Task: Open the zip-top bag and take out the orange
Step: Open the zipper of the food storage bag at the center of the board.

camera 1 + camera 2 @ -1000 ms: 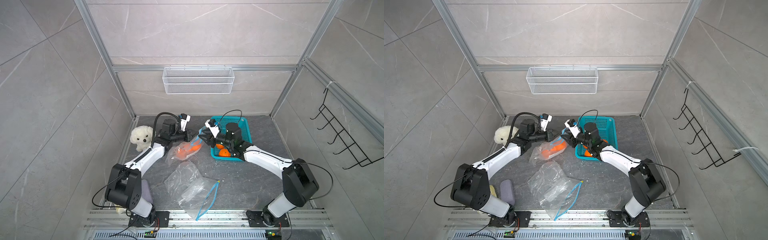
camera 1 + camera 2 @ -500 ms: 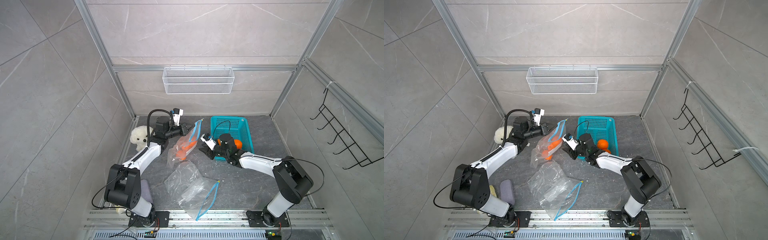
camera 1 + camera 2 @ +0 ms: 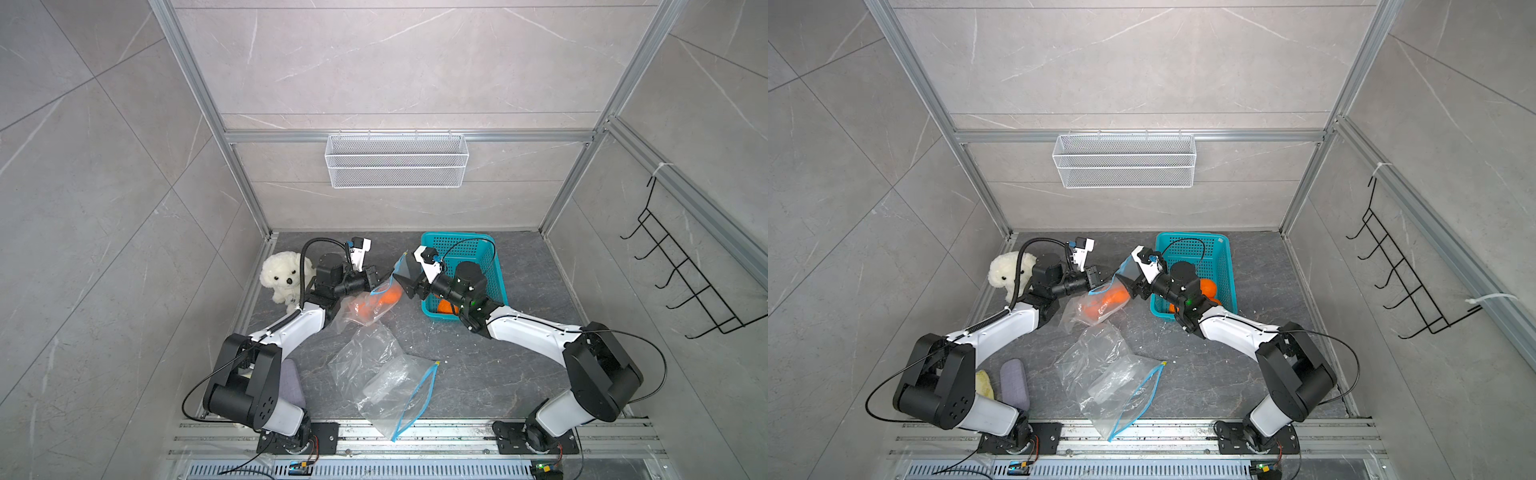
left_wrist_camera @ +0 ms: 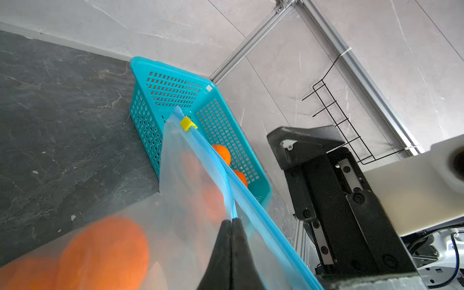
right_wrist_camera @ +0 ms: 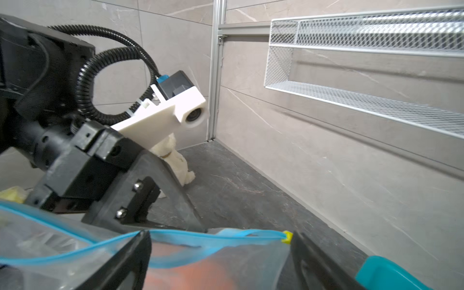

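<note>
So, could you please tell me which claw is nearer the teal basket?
Right. The right claw sits just beside the teal basket; the left claw pinches the zip-top bag farther off.

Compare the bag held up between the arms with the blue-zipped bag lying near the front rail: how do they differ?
The held bag has oranges inside; the front bag looks empty. The held bag is lifted at its zip edge, pinched in the shut left tool; the front bag lies flat, untouched. Both are clear plastic with a blue zip strip.
</note>
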Motion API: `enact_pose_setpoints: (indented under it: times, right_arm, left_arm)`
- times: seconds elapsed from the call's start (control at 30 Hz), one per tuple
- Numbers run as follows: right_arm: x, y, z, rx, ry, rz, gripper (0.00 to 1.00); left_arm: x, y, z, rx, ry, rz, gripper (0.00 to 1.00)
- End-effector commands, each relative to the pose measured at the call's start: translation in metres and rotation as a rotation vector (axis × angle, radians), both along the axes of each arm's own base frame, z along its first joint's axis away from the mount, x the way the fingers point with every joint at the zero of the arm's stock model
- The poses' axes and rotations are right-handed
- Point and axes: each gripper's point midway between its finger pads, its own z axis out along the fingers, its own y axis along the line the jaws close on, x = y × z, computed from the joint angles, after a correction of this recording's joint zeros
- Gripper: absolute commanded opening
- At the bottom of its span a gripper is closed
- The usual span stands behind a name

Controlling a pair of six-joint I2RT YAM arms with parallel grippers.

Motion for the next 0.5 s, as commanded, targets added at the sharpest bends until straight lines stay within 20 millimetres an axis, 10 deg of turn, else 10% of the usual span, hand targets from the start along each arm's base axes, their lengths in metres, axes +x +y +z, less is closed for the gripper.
enact_pose_setpoints:
  times: [0.0,0.47]
  right_arm:
    - [-0.023,0.014,-0.029,-0.144,-0.002,0.135,0.83]
    - [-0.022,0.004,-0.012,-0.153,-0.311,0.045,0.81]
  left_arm:
    - [-0.001,0.002,0.03,-0.034,-0.087,0.005,0.0]
    - [-0.005,-0.001,0.027,-0.022,-0.064,-0.025,0.0]
